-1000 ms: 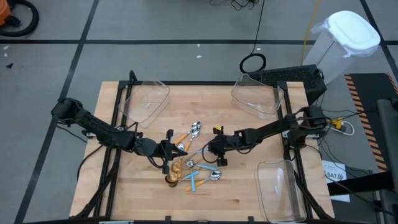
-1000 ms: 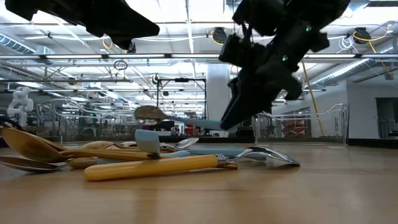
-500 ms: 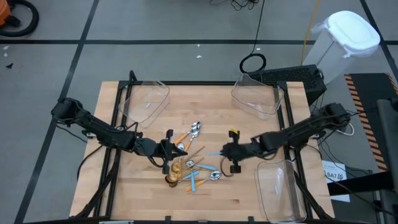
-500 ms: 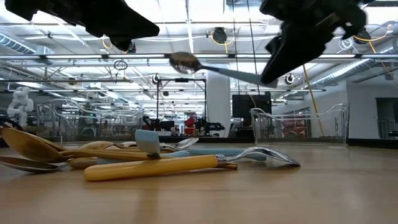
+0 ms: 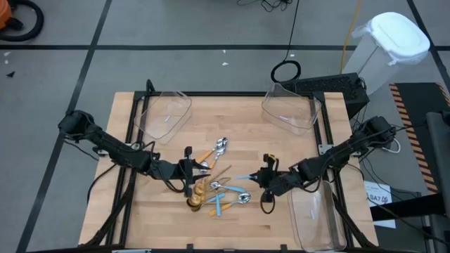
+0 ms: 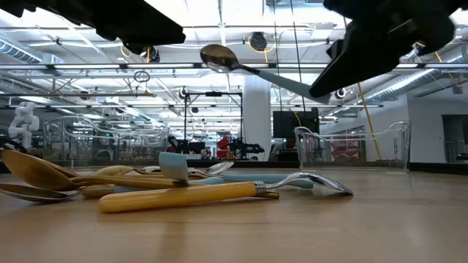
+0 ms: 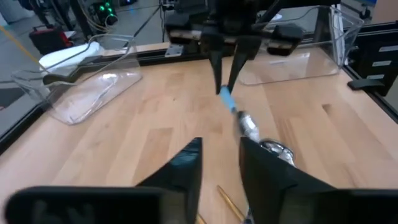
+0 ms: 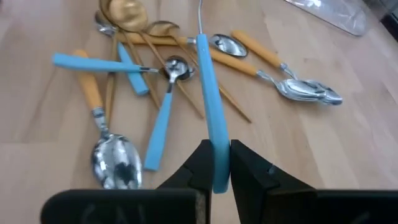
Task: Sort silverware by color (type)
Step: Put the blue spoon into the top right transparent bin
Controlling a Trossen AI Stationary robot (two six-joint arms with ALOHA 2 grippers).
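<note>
The silverware lies in a loose pile (image 5: 213,188) at the table's middle: orange-handled (image 8: 92,93), light blue-handled (image 8: 158,134) and gold (image 8: 127,15) spoons crossing one another on the wood. My right gripper (image 5: 256,178) hangs just right of the pile, shut on one blue-handled spoon (image 6: 245,69) that is in the air. My left gripper (image 5: 194,173) hovers over the pile's left side, open (image 7: 221,168), with nothing between its fingers. In the left wrist view the held spoon (image 7: 239,118) points toward it. My right gripper pinches the blue handle near its free end (image 8: 215,152) between its two fingers. The fingers come from the table's right, slanting down, and lie along the handle. The spoon sticks out ahead toward the pile, bowl (image 6: 216,57) foremost, close to level and lifted clear.
Three clear plastic bins stand on the table: far left (image 5: 165,114), far right (image 5: 292,107) and near right (image 5: 316,214), the last right beside my right arm. Bare wood lies at the near edge and far middle.
My right gripper has gone up and toward the table's right and near edges, staying shut on the blue-handled spoon. The spoon has risen well above the pile, its bowl still pointing toward the pile.
</note>
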